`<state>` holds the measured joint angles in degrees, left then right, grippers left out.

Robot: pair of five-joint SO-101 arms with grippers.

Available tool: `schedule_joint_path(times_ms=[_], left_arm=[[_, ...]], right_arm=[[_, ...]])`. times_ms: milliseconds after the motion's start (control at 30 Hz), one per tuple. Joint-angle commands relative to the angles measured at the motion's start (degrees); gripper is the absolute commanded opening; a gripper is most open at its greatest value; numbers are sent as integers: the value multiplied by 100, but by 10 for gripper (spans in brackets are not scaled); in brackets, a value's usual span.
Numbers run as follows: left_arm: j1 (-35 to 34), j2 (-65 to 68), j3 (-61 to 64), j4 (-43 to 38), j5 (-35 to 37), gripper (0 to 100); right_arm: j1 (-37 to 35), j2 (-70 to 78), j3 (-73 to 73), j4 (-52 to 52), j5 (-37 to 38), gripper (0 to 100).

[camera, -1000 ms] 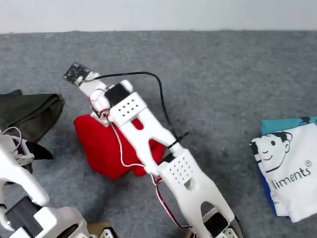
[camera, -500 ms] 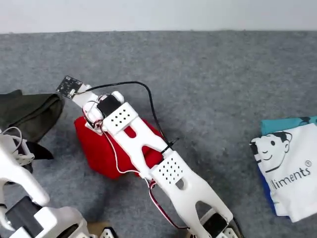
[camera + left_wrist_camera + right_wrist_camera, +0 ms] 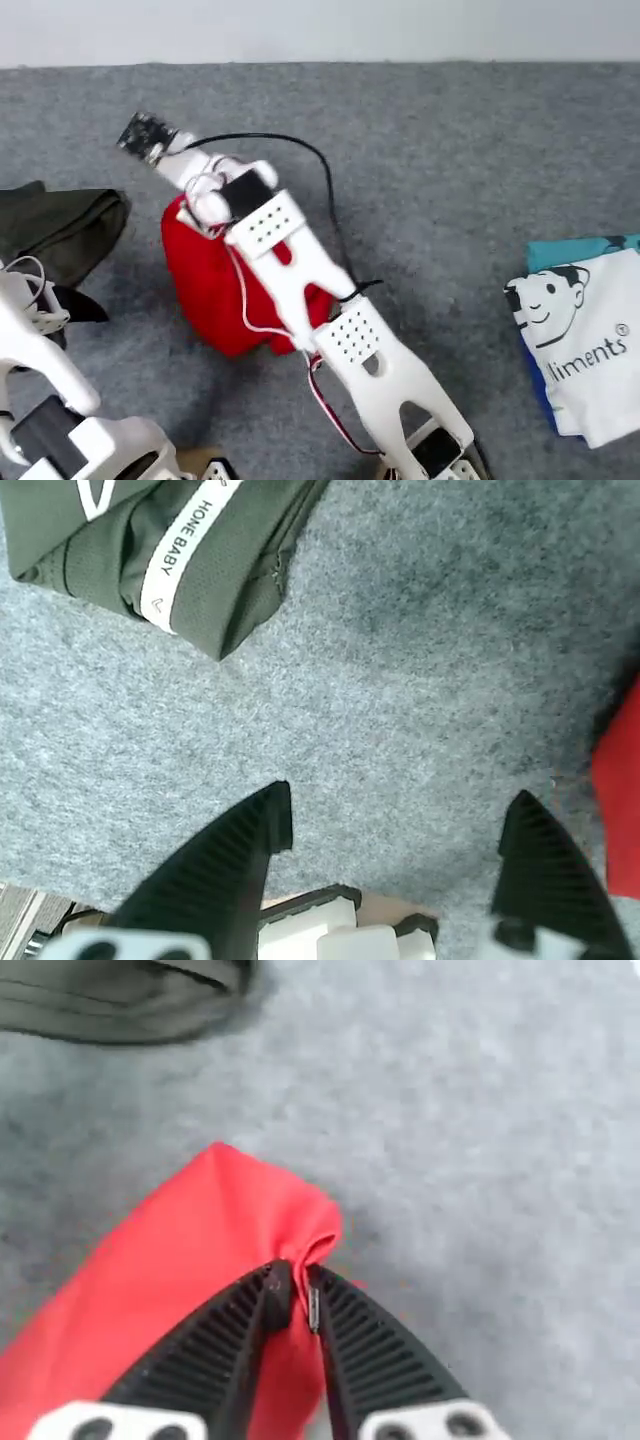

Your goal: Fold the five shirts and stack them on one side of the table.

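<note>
A red shirt [image 3: 205, 285] lies bunched on the grey table, left of centre. My right gripper [image 3: 293, 1295] is shut on a pinched fold at the edge of the red shirt [image 3: 170, 1260], with that edge held up. In the high view the right arm [image 3: 300, 290] stretches over the shirt. A folded dark green shirt [image 3: 55, 225] lies at the left edge. My left gripper [image 3: 395, 820] stands open over bare table, between the dark green shirt [image 3: 160, 550] and the red shirt [image 3: 620, 810], with nothing between its fingers.
At the right edge a folded white printed shirt [image 3: 585, 330] lies on a teal one [image 3: 560, 250]. The table [image 3: 450, 160] is grey carpet-like cloth with free room in the middle and back. A black cable [image 3: 320, 180] loops off the right arm.
The right gripper rose a little with the red shirt's edge in it. The shirt has bunched up narrower. The left arm has stayed still.
</note>
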<state>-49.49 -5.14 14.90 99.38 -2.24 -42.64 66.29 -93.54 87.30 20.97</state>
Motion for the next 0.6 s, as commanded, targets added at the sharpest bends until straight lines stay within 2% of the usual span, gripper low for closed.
schedule_joint_path(times_ms=[0, 200, 300, 433, 567], left_arm=[[9, -211, -22, 105, -44, 327], [9, -211, -22, 105, -53, 327], [229, -211, -22, 105, -62, 327], [1090, -220, -40, 97, -70, 327], [2470, -220, -75, 62, -167, 327]], right_arm=[[400, -857, -273, 31, 53, 9], [1402, -1684, -281, 57, 53, 9], [2053, -1921, -273, 66, 44, 9], [2932, -2000, -273, 277, 35, 9], [3785, -1982, -264, 629, 35, 9]])
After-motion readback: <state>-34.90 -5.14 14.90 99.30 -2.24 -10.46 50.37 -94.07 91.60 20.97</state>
